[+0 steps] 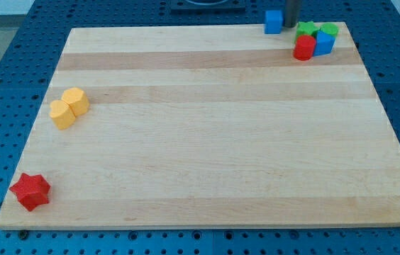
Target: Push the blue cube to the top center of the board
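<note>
The blue cube (274, 22) sits at the top edge of the wooden board (207, 142), right of its centre. My tip (289, 25) is the lower end of the dark rod at the view's top; it stands right next to the cube's right side, touching or nearly touching it.
A cluster at the top right holds a red cylinder (303, 48), a blue block (324, 42), a green block (305, 30) and a green cylinder (329, 30). A yellow hexagonal block and a yellow heart-shaped block lie at the left. A red star (30, 191) lies at the bottom left corner.
</note>
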Controlling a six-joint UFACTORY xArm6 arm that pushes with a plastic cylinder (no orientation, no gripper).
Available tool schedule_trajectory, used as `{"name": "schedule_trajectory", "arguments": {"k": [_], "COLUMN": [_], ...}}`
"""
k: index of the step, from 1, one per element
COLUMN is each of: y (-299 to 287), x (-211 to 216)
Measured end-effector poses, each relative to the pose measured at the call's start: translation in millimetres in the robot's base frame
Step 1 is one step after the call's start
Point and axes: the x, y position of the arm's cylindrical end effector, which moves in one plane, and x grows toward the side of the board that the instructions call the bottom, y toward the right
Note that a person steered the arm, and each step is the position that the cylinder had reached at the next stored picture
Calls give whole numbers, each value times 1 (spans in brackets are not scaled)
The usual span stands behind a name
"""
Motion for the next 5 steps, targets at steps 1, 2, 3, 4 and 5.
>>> {"name": "schedule_trajectory", "arguments": {"k": [1,2,3,4,5], "y": [-24,-49,-97,-143,-156], "x": [0,5,27,48,62]}}
